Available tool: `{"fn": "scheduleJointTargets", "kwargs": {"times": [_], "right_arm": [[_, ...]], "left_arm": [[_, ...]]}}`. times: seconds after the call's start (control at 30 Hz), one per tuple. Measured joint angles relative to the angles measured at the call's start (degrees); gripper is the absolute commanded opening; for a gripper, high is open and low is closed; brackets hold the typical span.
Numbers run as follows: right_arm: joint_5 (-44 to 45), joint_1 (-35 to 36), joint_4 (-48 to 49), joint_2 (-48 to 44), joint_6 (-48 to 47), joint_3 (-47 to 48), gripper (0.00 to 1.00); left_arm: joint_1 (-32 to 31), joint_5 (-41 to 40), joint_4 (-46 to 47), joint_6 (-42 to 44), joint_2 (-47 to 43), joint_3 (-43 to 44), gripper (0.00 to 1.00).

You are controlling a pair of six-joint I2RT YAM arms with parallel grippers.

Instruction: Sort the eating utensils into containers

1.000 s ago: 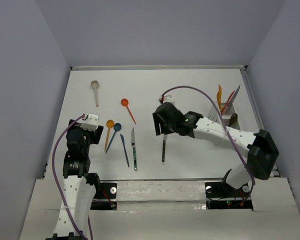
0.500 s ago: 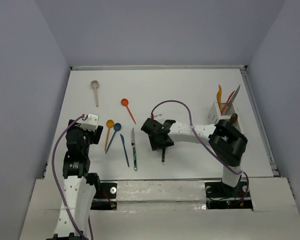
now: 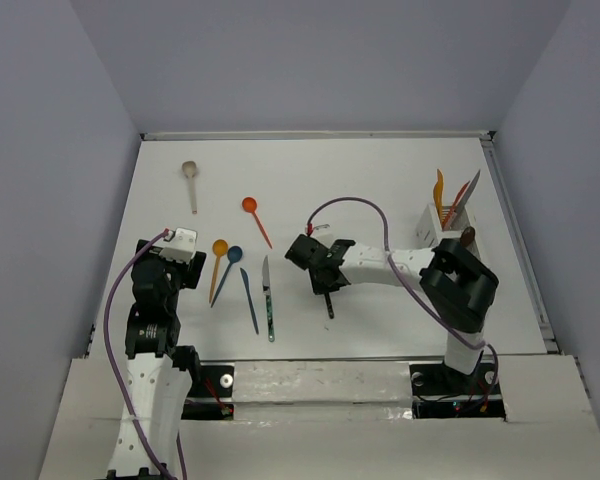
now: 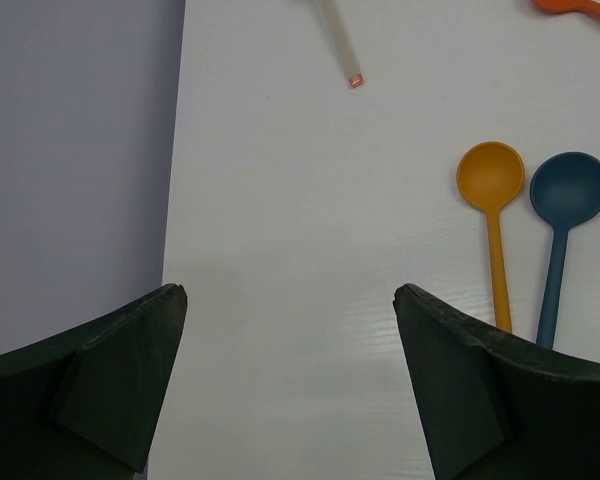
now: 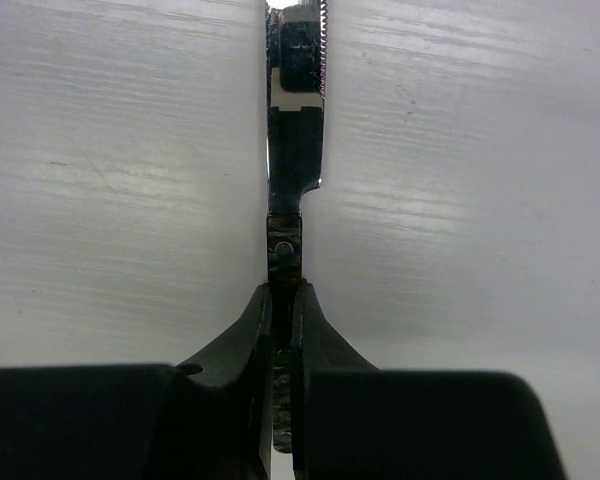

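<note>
My right gripper (image 3: pixel 324 284) (image 5: pixel 283 300) is shut on the handle of a dark serrated knife (image 5: pixel 295 150) lying on the white table; its end (image 3: pixel 330 308) pokes out below the fingers. The white caddy (image 3: pixel 435 228) stands at the right with orange, red and grey utensils (image 3: pixel 452 200) upright in it and a brown spoon (image 3: pixel 466 238) at its front. My left gripper (image 3: pixel 185 262) (image 4: pixel 290 295) hovers open over bare table at the left. To its right lie an orange spoon (image 4: pixel 492 195) (image 3: pixel 217 264) and a blue spoon (image 4: pixel 566 205) (image 3: pixel 230 266).
A beige spoon (image 3: pixel 190 180) lies at the far left, with its handle tip (image 4: pixel 342 50) in the left wrist view. A red-orange spoon (image 3: pixel 255 216) lies mid-table. A blue knife (image 3: pixel 248 298) and a silver-teal knife (image 3: pixel 268 306) lie near the front edge. Grey walls close in both sides.
The right arm came down over the dark knife, and its fingers closed on the handle. The left arm has not moved.
</note>
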Motion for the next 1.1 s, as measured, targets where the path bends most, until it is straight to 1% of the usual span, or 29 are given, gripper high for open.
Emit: {"fn": "scheduleJointTargets", "kwargs": {"times": [0.1,0.13,0.23,0.27,0.3,0.37,0.43,0.47,0.5,0.53,0.6,0.7,0.83,0.93,1.1], "right_arm": [[3.9,-0.1,0.9,-2.6,-2.2,-2.9,0.00],[5.9,-0.2,1.0,-5.1,-3.5,-4.3,0.00],[11.4,-0.3,7.1,-16.9,-10.6,-9.8,0.00],[13.4,-0.9,12.0,-23.5,-14.8,-12.3,0.00],[16.2,-1.4,19.7,-30.8,-20.8,-14.9,0.00],[19.6,-3.3,28.6,-39.0,-27.1,-16.7,0.00],[23.4,-10.6,42.3,-44.8,-36.0,-18.1,0.00],[24.5,-15.7,46.5,-45.9,-38.2,-18.4,0.00],[25.5,-19.1,49.5,-46.3,-39.7,-18.7,0.00],[27.1,-25.3,53.2,-46.5,-41.3,-19.5,0.00],[29.4,-34.7,56.9,-45.9,-42.5,-22.4,0.00],[30.7,-40.9,57.2,-43.7,-43.1,-25.5,0.00],[31.3,-43.5,57.5,-39.6,-43.1,-26.8,0.00],[31.0,-43.6,57.5,-36.7,-41.7,-27.9,0.00],[29.5,-43.6,58.0,-34.8,-40.4,-30.2,0.00]], "left_arm": [[0.0,0.0,0.0,0.0,0.0,0.0,0.99],[0.0,0.0,0.0,0.0,0.0,0.0,0.99],[0.0,0.0,0.0,0.0,0.1,0.0,0.99],[0.0,0.0,-0.1,0.0,0.1,0.0,0.99],[0.0,0.0,0.0,0.0,0.2,0.0,0.99],[0.0,0.0,0.0,0.0,0.2,0.0,0.99],[0.0,0.0,0.0,0.0,0.3,0.0,0.99],[0.0,0.0,0.0,0.0,0.4,0.0,0.99],[0.0,0.0,0.0,0.0,0.5,0.0,0.99],[0.0,0.0,0.0,0.0,0.5,0.0,0.99],[0.0,0.0,0.0,0.0,0.5,0.0,0.99],[0.1,0.2,-0.1,0.1,0.5,0.0,0.99],[0.1,0.4,-0.1,0.2,0.5,0.0,0.99],[0.1,0.6,-0.1,0.2,0.5,0.0,0.99],[0.1,0.7,-0.1,0.2,0.8,0.0,0.99]]}}
